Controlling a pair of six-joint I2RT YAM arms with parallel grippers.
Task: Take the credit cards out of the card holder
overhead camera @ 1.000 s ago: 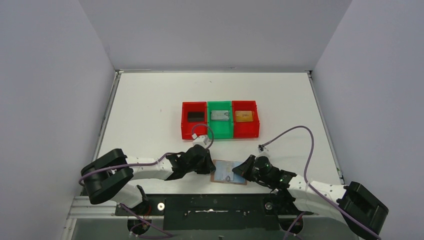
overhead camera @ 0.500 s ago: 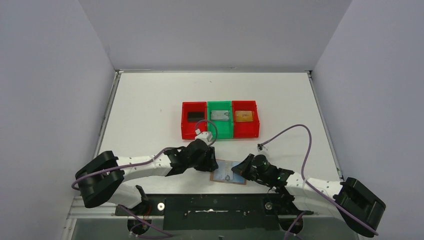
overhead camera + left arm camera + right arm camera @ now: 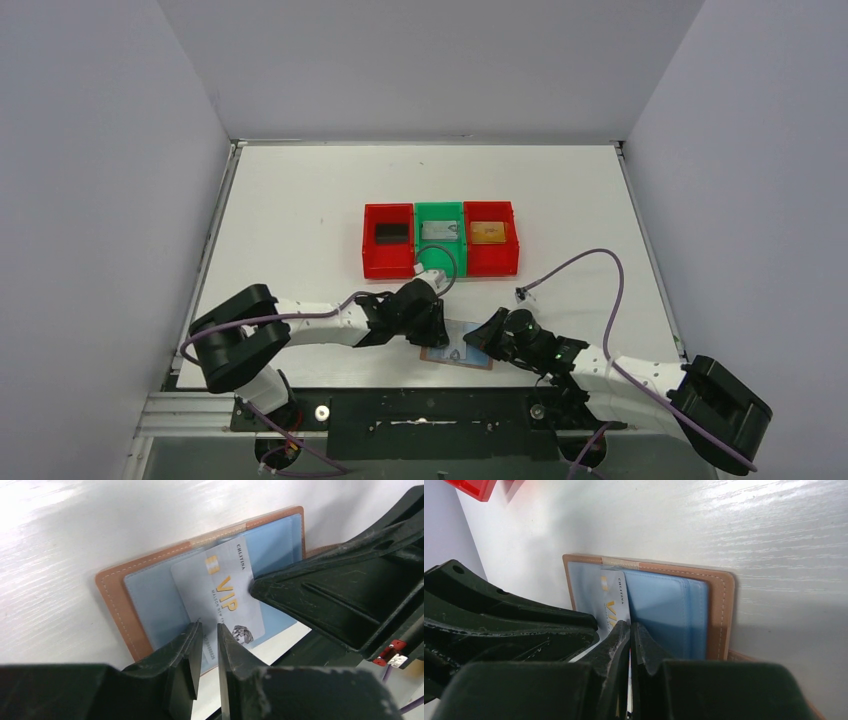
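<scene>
The card holder (image 3: 478,361) lies open near the table's front edge, tan with pale blue pockets (image 3: 116,596) (image 3: 720,611). A silver-white credit card (image 3: 226,582) (image 3: 610,599) marked VIP lies slanted on the holder's inner face. My left gripper (image 3: 437,326) (image 3: 209,626) hovers over the card's lower end, jaws a narrow gap apart with the card showing between them. My right gripper (image 3: 476,340) (image 3: 630,626) is shut, its tips pressing down on the holder beside the card. Black (image 3: 390,232), silver (image 3: 438,230) and gold (image 3: 488,232) credit cards lie in the bins.
Three bins stand in a row mid-table: red (image 3: 372,262), green (image 3: 440,262), red (image 3: 492,264). A purple cable (image 3: 600,275) loops from the right arm. The table's front edge and a black rail (image 3: 430,408) are just in front of the holder.
My left arm has swung right and its gripper now sits over the card holder's left half. Its jaws widened, then narrowed again. The right gripper has stayed on the holder.
</scene>
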